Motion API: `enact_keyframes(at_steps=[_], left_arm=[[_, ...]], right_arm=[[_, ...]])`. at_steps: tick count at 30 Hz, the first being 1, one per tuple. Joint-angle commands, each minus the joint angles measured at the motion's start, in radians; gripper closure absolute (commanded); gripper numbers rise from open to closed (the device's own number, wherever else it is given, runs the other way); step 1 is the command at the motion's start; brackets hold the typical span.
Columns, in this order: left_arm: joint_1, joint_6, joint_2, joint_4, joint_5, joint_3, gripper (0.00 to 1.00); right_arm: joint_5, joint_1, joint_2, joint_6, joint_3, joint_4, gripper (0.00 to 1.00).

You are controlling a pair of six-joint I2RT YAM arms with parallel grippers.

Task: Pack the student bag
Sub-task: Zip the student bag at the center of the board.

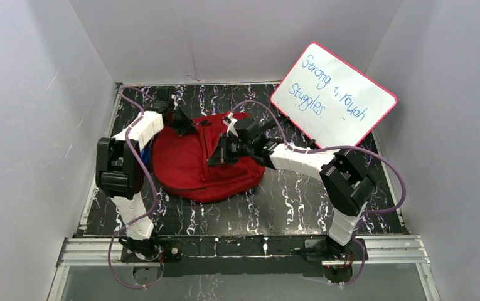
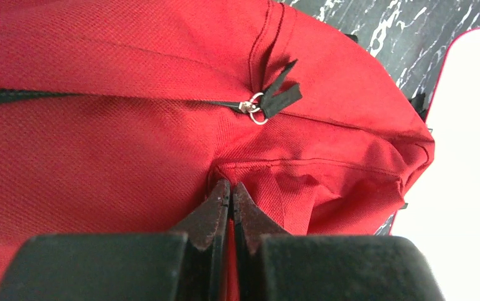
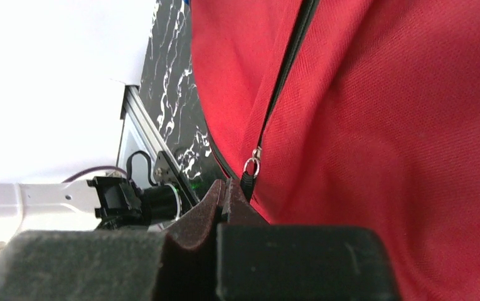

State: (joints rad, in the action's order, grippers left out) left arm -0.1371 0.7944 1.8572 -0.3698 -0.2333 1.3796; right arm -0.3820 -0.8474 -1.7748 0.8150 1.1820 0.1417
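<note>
You are working on the bag (image 1: 206, 172), which is lying slumped on the surface (image 1: 287, 200) between the two arms. The whiteboard (image 1: 334, 94) is leaning just beyond it on the right.

Your left pincer (image 2: 231, 188) is clenching near one of the bag's zip pulls. A sliver of red is showing between its fingers, so it seems to be pinching a fold of cloth just below the zip (image 2: 11, 97). Your right pincer (image 3: 223, 188) is clenching too, with its tips sitting right beside a zip pull (image 3: 248, 182). Whether the black tab is caught between them, I cannot tell.

You are handling soft, light cloth here. It is sagging and creasing, so a pinch on a flat panel is likely lifting only a fold, not the whole bag. Seams and the firmer edge along the zip are looking like the better holds. The tab is thin and small, so it is probably going to slip unless you are gripping it squarely. Anchoring the cloth near the zip with one pincer should be helping the other draw the pull along without the bag bunching.
</note>
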Motion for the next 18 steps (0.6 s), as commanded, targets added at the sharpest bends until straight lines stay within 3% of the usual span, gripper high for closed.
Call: enact_keyframes(at_steps=[1,18], left_arm=[[0.034,-0.025,0.008,0.037,0.077,0.041,1.0],[0.054,-0.047,0.024,0.04,0.07,0.042,1.0]], right_arm=[[-0.073,-0.047,0.077,0.007,-0.051,0.01,1.0],[0.012,-0.132,0.13,0.001,-0.226,0.006,1.0]])
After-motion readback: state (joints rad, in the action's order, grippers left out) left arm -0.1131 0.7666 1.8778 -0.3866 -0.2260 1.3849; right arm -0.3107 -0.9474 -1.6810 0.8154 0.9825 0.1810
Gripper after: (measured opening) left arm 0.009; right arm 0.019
